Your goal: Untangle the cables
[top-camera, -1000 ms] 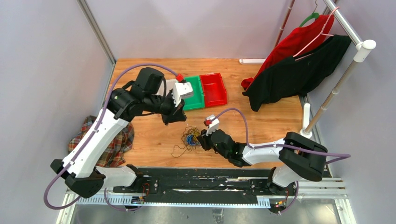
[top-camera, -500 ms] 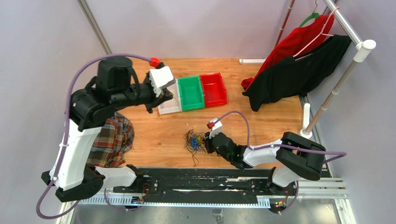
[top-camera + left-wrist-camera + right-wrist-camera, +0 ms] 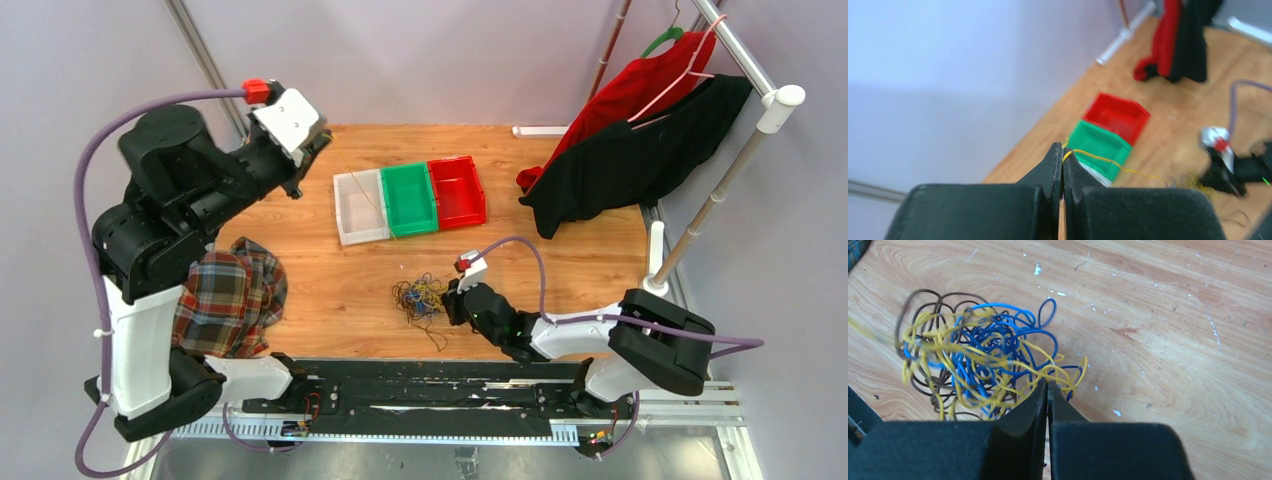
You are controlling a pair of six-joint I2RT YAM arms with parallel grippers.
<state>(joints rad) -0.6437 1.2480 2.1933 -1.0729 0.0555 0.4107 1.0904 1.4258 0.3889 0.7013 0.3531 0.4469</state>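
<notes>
The cables [image 3: 420,297] lie as a small tangle of blue, yellow and dark wires [image 3: 978,355] on the wooden table, in front of the bins. My right gripper [image 3: 447,302] is low at the tangle's right edge. Its jaws [image 3: 1048,385] are shut, and a yellow loop at that edge crosses right at the tips. My left gripper [image 3: 320,140] is raised high at the back left, shut [image 3: 1062,150] on one yellow cable [image 3: 1108,161]. That strand runs taut over the bins down to the tangle.
A clear bin [image 3: 343,212], a green bin [image 3: 388,200] and a red bin [image 3: 480,190] stand in a row behind the tangle. A plaid cloth [image 3: 230,295] lies at the left table edge. Red and black garments [image 3: 630,140] hang on a rack at the back right.
The left arm has lifted and swung back and left, drawing the yellow cable out of the tangle. The right gripper has closed at the tangle's edge.
</notes>
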